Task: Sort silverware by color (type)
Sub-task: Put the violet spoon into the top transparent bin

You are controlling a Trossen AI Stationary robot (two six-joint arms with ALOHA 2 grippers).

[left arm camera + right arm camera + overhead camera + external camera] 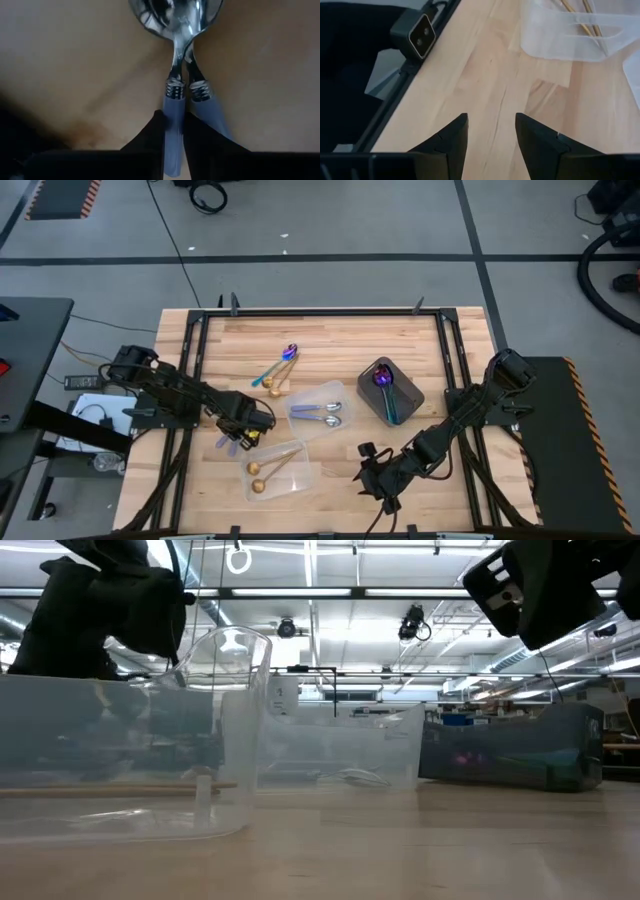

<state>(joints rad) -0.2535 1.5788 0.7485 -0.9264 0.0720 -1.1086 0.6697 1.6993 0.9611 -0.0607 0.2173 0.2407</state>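
Your left gripper pinches two silver spoons at the table's eight o'clock; your right gripper hangs spread at five o'clock.

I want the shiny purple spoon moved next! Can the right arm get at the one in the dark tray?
Probably yes. The purple spoon lies uncovered in the open dark tray, on the right arm's side. The right gripper is open and holds nothing, with only bare wood between.
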